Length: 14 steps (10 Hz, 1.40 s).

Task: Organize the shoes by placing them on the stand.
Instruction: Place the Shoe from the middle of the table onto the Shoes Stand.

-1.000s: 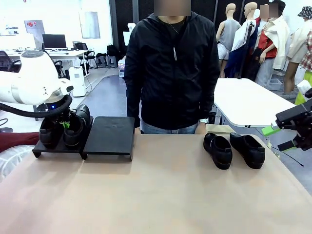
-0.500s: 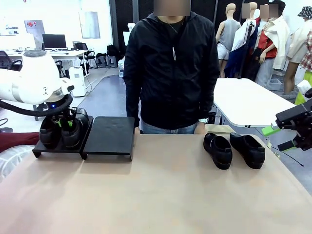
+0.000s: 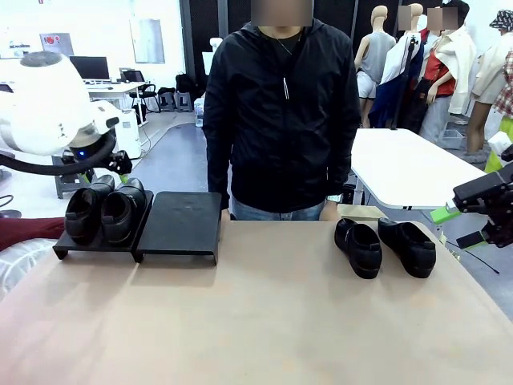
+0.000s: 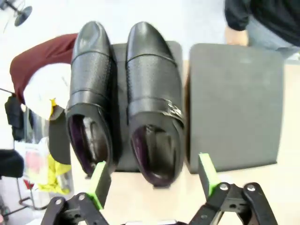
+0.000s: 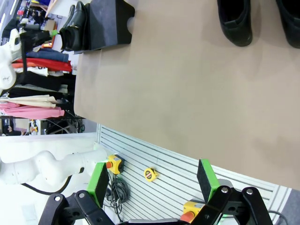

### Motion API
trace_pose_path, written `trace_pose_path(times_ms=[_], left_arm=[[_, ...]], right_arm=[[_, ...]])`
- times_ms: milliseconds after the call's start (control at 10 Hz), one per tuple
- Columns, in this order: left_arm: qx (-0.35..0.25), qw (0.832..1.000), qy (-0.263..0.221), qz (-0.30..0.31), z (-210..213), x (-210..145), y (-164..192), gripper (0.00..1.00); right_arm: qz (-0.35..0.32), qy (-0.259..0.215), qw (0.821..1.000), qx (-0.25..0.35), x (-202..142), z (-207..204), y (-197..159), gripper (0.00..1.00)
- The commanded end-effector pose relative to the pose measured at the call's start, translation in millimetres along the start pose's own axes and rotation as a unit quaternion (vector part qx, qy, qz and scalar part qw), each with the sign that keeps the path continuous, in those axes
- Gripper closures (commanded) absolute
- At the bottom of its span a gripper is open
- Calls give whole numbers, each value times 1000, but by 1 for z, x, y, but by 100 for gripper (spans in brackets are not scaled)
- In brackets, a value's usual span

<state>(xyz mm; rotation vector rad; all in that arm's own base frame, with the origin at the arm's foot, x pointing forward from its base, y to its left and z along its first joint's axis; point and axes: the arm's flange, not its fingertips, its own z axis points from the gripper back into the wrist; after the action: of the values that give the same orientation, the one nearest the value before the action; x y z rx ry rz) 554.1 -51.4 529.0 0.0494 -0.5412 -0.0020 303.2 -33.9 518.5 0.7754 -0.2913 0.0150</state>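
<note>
Shoes (image 4: pixel 152 93) paired on stand (image 4: pixel 234 103), left fingers (image 4: pixel 100 182) spread above them, right fingers (image 5: pixel 98 182) spread beside table (image 5: pixel 164 93)

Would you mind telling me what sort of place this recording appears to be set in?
Probably a robotics lab in an open workroom: a white robot arm reaches over the brown table, a computer monitor and office chairs stand behind, and garments hang nearby.

Bright, even indoor light; soft sheen on shoes (image 4: pixel 152 84)
</note>
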Motion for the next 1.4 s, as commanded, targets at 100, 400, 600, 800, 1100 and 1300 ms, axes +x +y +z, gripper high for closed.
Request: trace_pose_path(times_ms=[100, 400, 600, 800, 1100, 1300], left_arm=[[-114, 990, 10, -88, 72, -67, 19, 0], [-329, 931, 52, -151, 109, -155, 53, 0], [-411, 884, 79, -209, 94, -190, 66, 0], [-398, 895, 48, -197, 108, -191, 48, 0], [-398, 895, 48, -197, 108, -191, 48, 0], [-398, 895, 48, -197, 108, -191, 48, 0]], right_arm=[[2, -3, 1000, 15, 1, 0, 1, 0], [2, -3, 1000, 15, 1, 0, 1, 0], [2, -3, 1000, 15, 1, 0, 1, 0], [2, -3, 1000, 15, 1, 0, 1, 0], [2, -3, 1000, 15, 1, 0, 1, 0], [2, -3, 1000, 15, 1, 0, 1, 0]])
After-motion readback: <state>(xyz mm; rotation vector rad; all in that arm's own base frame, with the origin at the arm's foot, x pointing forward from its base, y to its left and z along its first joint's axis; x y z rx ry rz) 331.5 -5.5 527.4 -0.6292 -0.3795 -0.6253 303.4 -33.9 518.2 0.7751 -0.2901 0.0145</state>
